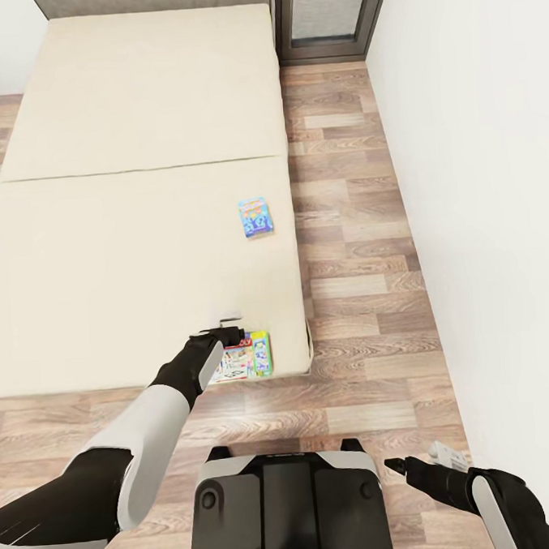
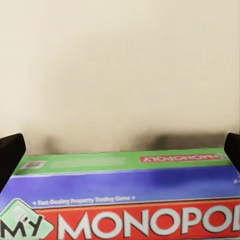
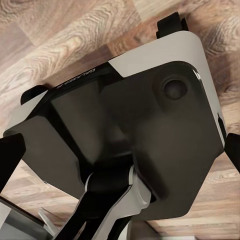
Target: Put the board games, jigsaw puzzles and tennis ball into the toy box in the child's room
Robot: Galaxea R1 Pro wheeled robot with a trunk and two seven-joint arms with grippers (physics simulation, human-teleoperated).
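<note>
Head view: I'm standing at the foot of the bed [image 1: 134,234], 2 beige mattress sections ahead, wood floor [image 1: 344,221] and white wall [image 1: 479,172] to my right. 2 board games are lying on the near section: a light blue box [image 1: 255,217] near the right edge, and a Monopoly box [image 1: 249,357] at the near right corner. My left gripper [image 1: 227,324] is reaching over the Monopoly box's far end; the arm is hiding part of the box. My right gripper [image 1: 448,456] is hanging low beside my base [image 1: 284,501], over floor, well apart from the bed.

Left wrist view: showing what the head can't, box close up, "MY MONOPOLY" lettering, green, blue and red bands. My fingertips [image 2: 11,152] are sitting wide apart at both edges, gripping nothing, mattress beyond.

Right wrist view: looking at my own base over planks. Fingertips [image 3: 9,160] spread wide, nothing between them.
</note>
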